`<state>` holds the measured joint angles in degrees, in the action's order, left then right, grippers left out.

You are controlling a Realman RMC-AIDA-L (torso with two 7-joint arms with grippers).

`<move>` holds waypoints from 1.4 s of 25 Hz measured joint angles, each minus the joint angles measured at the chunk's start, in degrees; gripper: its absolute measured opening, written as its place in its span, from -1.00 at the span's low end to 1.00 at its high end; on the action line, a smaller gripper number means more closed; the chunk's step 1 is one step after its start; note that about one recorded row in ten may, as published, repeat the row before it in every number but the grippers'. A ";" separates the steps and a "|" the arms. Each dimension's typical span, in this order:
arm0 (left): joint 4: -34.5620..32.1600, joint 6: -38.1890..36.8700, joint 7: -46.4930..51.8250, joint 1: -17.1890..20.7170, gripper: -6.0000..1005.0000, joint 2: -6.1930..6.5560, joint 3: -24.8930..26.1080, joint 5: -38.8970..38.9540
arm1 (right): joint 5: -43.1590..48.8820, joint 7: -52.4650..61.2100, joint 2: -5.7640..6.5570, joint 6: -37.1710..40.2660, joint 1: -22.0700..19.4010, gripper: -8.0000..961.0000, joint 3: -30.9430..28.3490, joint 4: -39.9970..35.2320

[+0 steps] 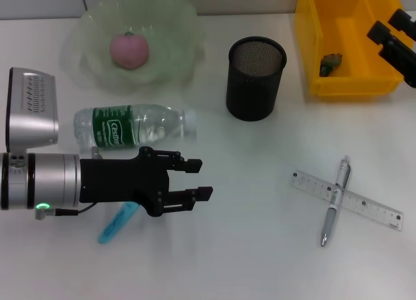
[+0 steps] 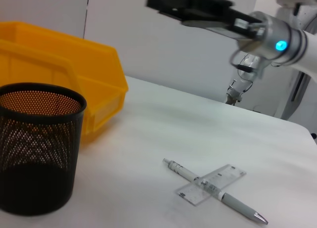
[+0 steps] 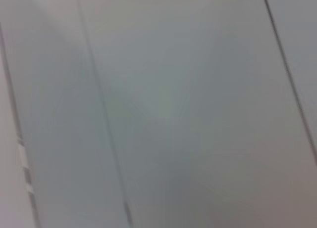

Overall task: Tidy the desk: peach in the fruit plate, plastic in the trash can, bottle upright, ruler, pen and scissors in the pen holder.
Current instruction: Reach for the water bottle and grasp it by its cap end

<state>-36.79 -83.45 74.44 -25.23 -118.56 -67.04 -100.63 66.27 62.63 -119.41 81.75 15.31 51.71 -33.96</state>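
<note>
The peach [image 1: 129,50] sits in the pale green fruit plate [image 1: 175,27]. In front of the plate the bottle [image 1: 133,125] lies on its side. My left gripper [image 1: 201,177] hovers open and empty just in front of the bottle. A blue end [image 1: 116,224], probably the scissors, pokes out from under that arm. The pen [image 1: 334,204] [image 2: 213,188] lies across the clear ruler [image 1: 370,209] [image 2: 225,173] at the right. The black mesh pen holder [image 1: 255,79] [image 2: 34,149] stands empty. A small crumpled piece, apparently the plastic [image 1: 330,64], lies in the yellow trash can [image 1: 312,46] [image 2: 64,84]. My right gripper [image 1: 392,28] [image 2: 166,3] hangs open above that can.
The white desk runs to a wall behind the plate and the can. The right wrist view shows only a blurred grey wall. Bare desk lies between my left gripper and the ruler.
</note>
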 joint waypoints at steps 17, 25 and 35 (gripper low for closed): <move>0.36 0.54 -0.23 0.23 0.08 -0.05 5.39 7.80 | 6.08 -10.28 0.00 13.69 -0.30 0.58 -0.55 14.94; 0.41 0.66 -0.26 0.12 0.08 -0.03 5.26 8.12 | 17.85 -11.71 0.20 13.79 4.21 0.58 4.83 15.01; 0.51 0.80 -0.26 0.65 0.08 0.00 5.22 7.85 | 21.25 -11.71 0.24 13.34 5.04 0.58 5.07 14.91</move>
<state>-36.28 -82.65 74.17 -24.58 -118.56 -61.82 -92.79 87.52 50.92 -119.17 95.09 20.35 56.78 -19.05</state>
